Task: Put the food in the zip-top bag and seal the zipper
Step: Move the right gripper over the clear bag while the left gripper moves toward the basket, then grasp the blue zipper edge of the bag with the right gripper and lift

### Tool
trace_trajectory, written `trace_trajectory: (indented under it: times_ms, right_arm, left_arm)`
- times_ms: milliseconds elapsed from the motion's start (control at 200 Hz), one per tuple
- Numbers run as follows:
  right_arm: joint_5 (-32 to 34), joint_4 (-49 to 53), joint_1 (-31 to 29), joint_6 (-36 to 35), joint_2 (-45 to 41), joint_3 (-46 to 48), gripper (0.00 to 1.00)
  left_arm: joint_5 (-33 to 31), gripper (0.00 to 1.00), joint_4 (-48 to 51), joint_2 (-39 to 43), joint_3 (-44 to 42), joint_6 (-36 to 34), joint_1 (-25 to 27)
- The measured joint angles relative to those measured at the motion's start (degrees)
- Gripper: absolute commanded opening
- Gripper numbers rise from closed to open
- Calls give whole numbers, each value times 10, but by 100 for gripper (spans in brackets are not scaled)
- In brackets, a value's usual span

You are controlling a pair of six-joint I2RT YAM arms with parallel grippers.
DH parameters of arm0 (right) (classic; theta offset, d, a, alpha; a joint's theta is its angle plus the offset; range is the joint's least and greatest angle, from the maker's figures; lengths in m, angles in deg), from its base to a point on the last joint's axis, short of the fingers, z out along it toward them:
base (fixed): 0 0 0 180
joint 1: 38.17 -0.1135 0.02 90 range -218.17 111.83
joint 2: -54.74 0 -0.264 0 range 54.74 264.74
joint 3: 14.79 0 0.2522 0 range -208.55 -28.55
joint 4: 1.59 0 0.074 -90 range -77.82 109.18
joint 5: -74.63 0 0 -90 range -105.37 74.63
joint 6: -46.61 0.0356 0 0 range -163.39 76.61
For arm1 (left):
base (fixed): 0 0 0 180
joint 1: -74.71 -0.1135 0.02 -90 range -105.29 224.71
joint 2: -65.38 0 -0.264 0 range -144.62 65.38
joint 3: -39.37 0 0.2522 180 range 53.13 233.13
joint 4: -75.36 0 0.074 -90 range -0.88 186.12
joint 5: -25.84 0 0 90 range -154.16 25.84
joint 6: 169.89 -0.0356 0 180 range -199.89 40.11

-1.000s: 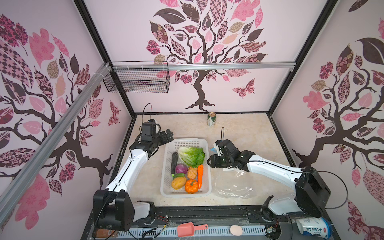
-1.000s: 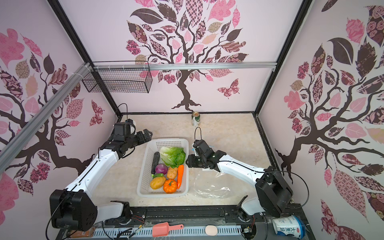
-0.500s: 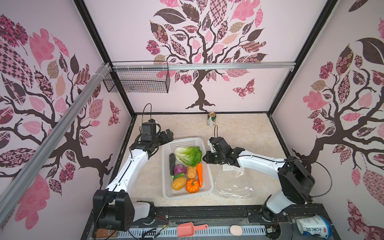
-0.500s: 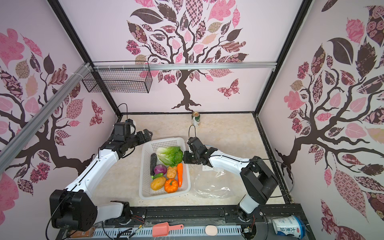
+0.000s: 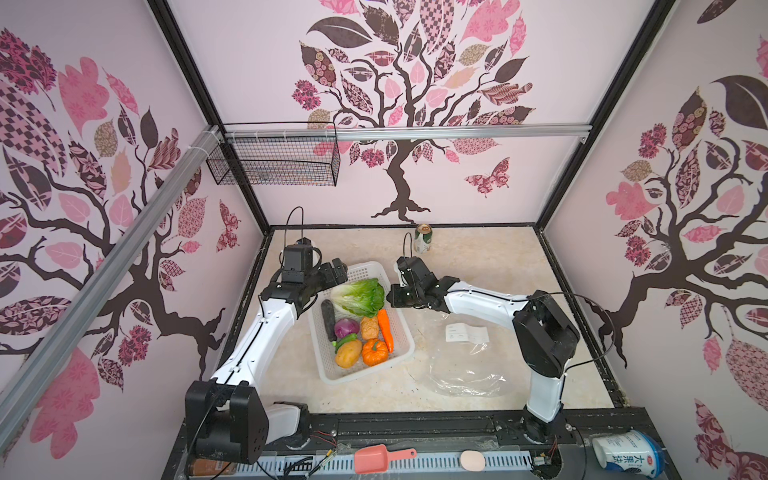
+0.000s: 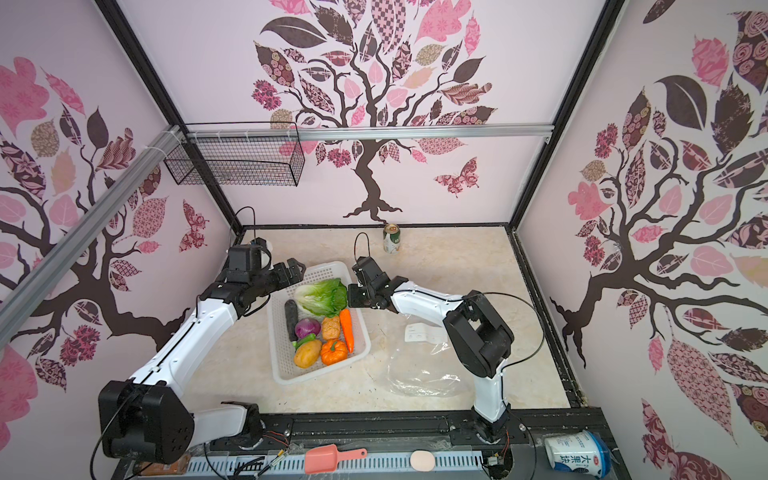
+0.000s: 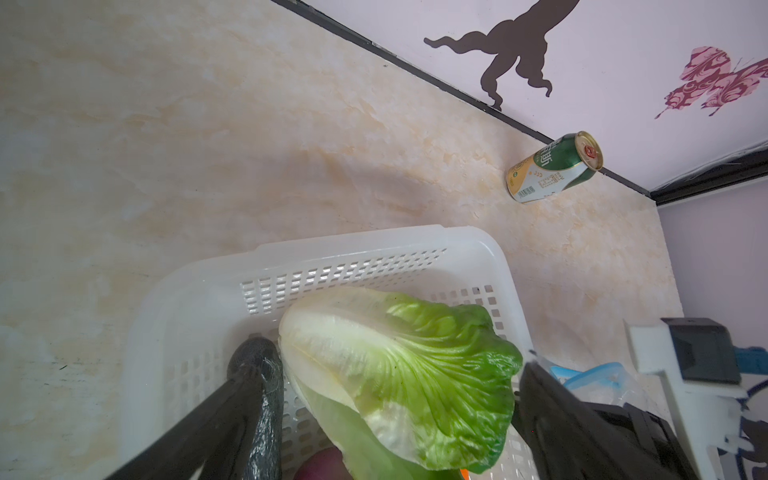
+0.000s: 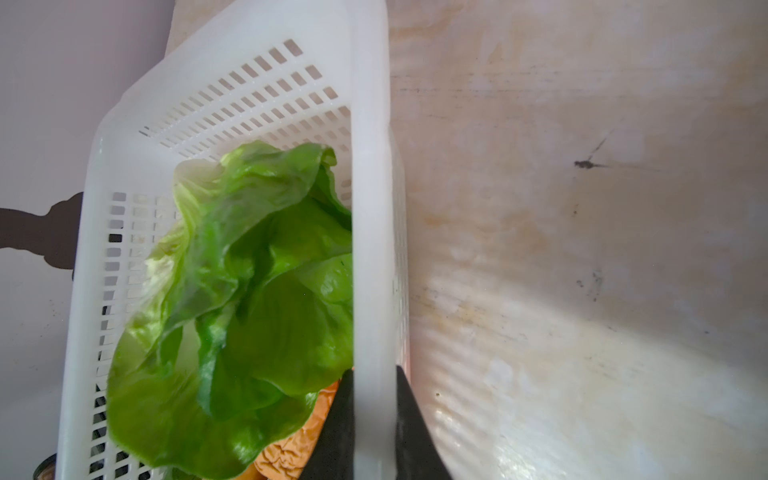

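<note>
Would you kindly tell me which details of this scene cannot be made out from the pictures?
Light-blue zipper of the clear crinkly bag: hidden under the right arm in both top views; the left wrist view shows only a short loop.
White rectangular label: print too small in both top views.
Green toy pepper: partly covered by the brown potato, top views.

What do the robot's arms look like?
The left arm and right arm have smooth white shells between chunky black joints. A thin black cable loops over each wrist. The left gripper and right gripper have flat black fingers.
</note>
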Motion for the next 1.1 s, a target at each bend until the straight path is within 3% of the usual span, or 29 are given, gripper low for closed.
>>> trace_trajectory:
  times_ms: [95,305,415,705,895,1100]
  right_arm:
    - [1,-9,0,10,7,-2,18]
    - [26,-20,0,4,8,-10,65]
    - [53,-5,1,-19,-11,-2,79]
    - [166,108,40,-99,-207,103,99]
    - [241,177,80,-123,-295,178,100]
    - [265,177,97,-149,-303,262,98]
  left_arm:
    - [0,99,0,0,0,0,3]
    - [5,99,0,0,0,-1,21]
    - [21,99,1,0,0,-3,41]
    - [75,99,0,-9,0,-9,99]
    - [94,99,0,-28,0,-11,137]
    - [104,99,1,-48,0,-13,165]
